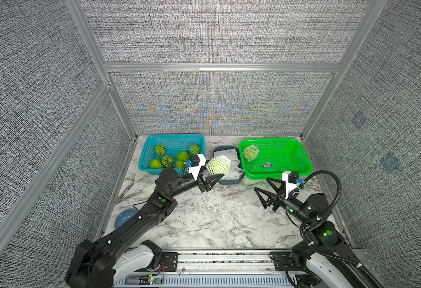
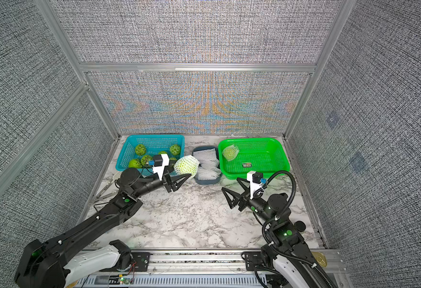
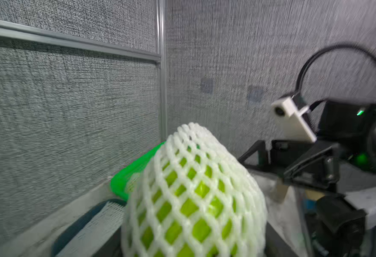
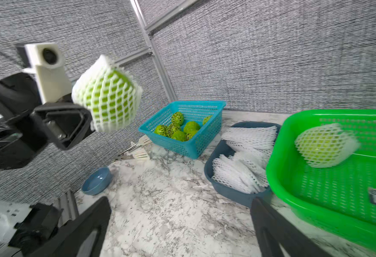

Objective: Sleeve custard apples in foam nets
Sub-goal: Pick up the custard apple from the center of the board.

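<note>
The left gripper [image 1: 214, 174] was clamped on a netted custard apple [image 1: 218, 166], its black fingers pressing the fruit's sides. The fruit sat at the fingertips, out beyond the wrist. It was lifted clear of the marble table [image 1: 204, 219], above the near-left corner of the grey tray [image 1: 229, 181] of spare foam nets [image 1: 225, 152]. In the left wrist view its long axis ran across the fingers, and the narrowed white end of the net pointed up. The right gripper [image 1: 261, 184] hung with its jaws wide apart and nothing between them, just in front of the green basket and well apart from the held fruit. A second netted fruit [image 1: 250, 152] lay in that basket's back-left corner. Bare custard apples [image 1: 167, 160] lay in the blue basket [image 1: 174, 136]
</note>
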